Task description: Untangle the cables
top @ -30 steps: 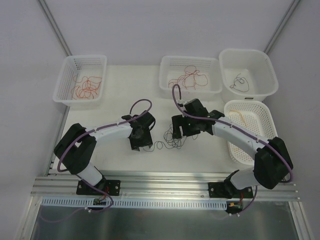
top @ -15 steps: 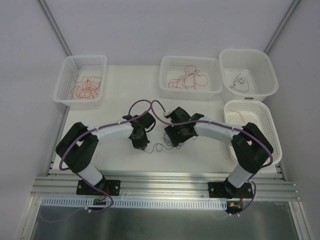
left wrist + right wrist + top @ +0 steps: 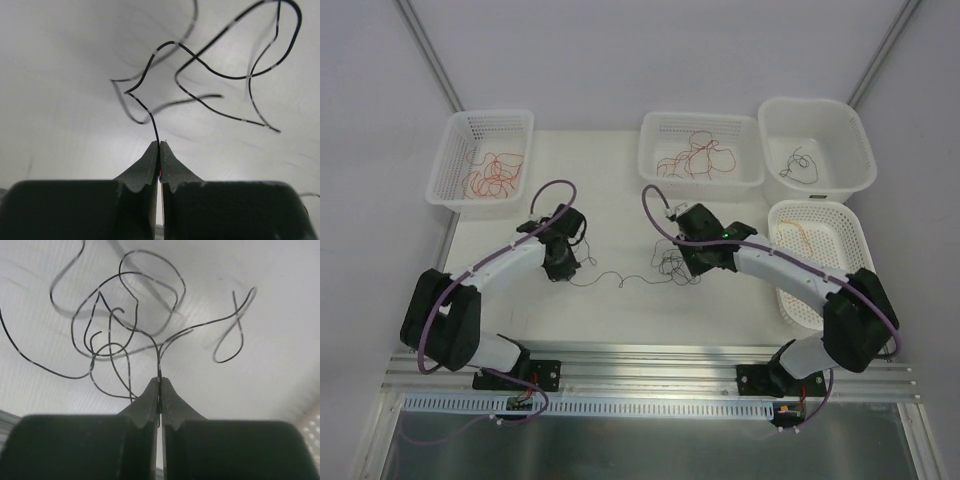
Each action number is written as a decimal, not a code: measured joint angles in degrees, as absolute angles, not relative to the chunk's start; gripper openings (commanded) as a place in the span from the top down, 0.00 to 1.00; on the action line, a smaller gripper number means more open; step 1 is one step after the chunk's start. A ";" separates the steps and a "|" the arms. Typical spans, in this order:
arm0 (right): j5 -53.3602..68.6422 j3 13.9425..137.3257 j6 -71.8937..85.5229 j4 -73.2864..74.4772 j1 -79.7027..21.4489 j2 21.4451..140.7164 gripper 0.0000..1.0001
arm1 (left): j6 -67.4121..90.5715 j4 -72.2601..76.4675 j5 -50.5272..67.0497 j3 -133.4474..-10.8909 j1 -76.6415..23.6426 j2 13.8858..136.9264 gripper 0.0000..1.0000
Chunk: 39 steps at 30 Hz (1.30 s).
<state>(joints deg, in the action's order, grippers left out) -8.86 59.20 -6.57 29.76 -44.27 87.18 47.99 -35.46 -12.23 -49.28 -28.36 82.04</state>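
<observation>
While both jaws clamp black cables (image 3: 667,268) | hair-thin, curly, looped | tangle at right

Closed fingers (image 3: 150,165) pinch a looping black wire (image 3: 220,75).

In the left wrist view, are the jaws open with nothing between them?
No, the jaws are pressed together on a thin black cable, which rises from between their tips.
</observation>
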 measured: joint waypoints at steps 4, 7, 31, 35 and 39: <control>-9.63 60.01 -6.59 33.41 -38.96 76.69 0.99 | 42.59 -37.19 -15.90 -48.99 -16.95 76.18 1.00; -9.52 63.13 -6.61 36.05 -31.88 68.97 0.99 | 38.44 -38.20 -18.72 -49.36 -8.80 71.96 1.00; 4.12 79.59 -6.68 45.82 -18.22 56.03 0.99 | 27.88 -39.64 -1.63 -51.62 -2.02 66.30 1.00; 4.89 82.37 -6.70 45.91 -18.06 57.43 0.99 | 27.88 -37.95 3.05 -51.72 -11.57 66.28 0.99; 5.87 83.00 -6.66 45.74 -17.98 58.08 0.99 | 28.12 -35.42 5.96 -51.72 -20.03 67.85 0.99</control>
